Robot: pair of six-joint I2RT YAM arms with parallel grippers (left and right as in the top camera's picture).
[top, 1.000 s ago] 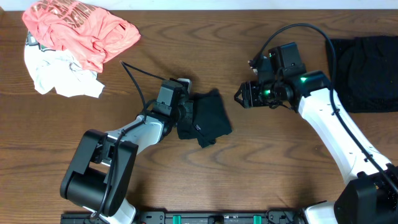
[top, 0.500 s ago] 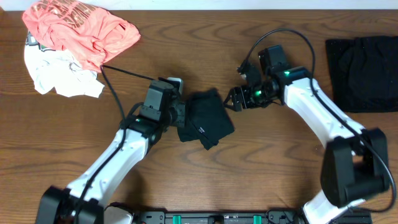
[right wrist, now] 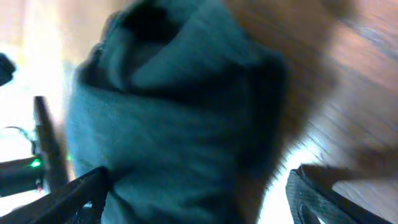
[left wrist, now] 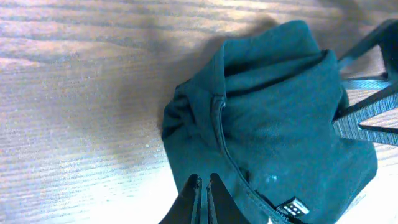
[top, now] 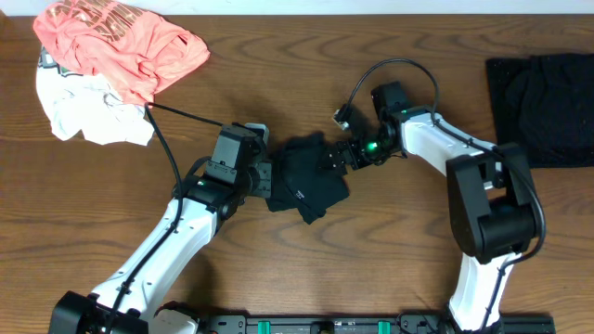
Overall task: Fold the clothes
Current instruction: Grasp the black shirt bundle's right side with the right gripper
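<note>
The black garment (top: 306, 176) lies bunched in the middle of the table, with a label near its front edge. My left gripper (top: 266, 178) is at its left edge; in the left wrist view its fingers (left wrist: 204, 194) are pressed together above the garment (left wrist: 280, 118). My right gripper (top: 338, 158) is at the garment's right edge. In the right wrist view its fingers (right wrist: 199, 199) are spread wide on either side of the blurred garment (right wrist: 168, 124). The right gripper's fingers also show in the left wrist view (left wrist: 373, 93).
A stack of folded black garments (top: 543, 107) lies at the far right edge. A coral-pink printed shirt (top: 121, 42) lies heaped on a white garment (top: 88, 116) at the far left. Bare wooden table (top: 306, 269) lies in front.
My right gripper has moved left from open table to the garment's right edge and now straddles it. My left arm has stretched out, its gripper staying at the garment's left edge.
</note>
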